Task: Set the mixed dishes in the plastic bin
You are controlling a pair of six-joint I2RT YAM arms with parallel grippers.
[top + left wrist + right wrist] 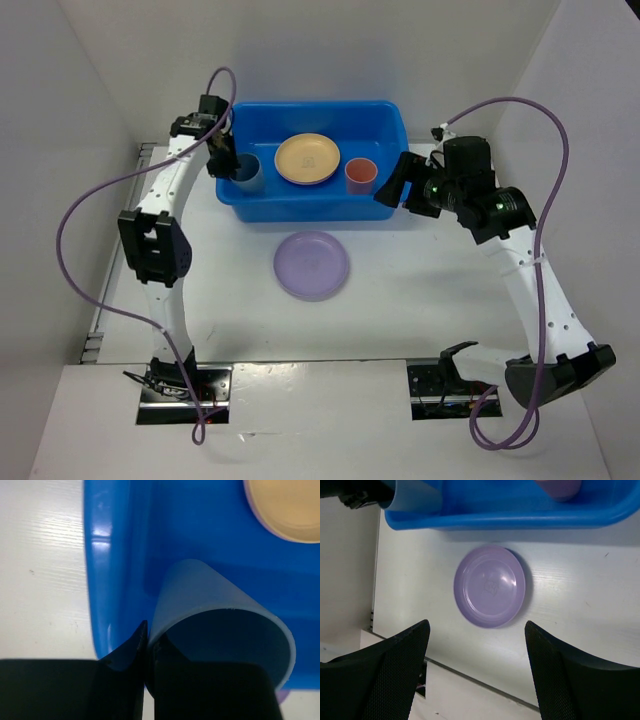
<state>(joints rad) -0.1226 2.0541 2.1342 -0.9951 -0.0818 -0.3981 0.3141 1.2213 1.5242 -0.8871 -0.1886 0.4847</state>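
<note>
The bright-blue bin (385, 125) stands at the back centre. In it lie a yellow plate (308, 158) and a coral-red cup (360, 175). A pinkish edge shows under the yellow plate (285, 510) in the left wrist view; the pink plate is otherwise hidden. My left gripper (225, 165) is shut on the wall of the blue cup (245, 172) at the bin's left end, inside the bin (115, 555); one finger is inside the cup (215, 610). The lilac plate (312, 265) lies on the table in front of the bin. My right gripper (392, 185) is open and empty by the bin's right front corner, with the lilac plate (490, 586) ahead of it.
White walls enclose the table on the left, back and right. Purple cables loop over both arms. The table's left edge (374, 605) lies to the left of the lilac plate in the right wrist view.
</note>
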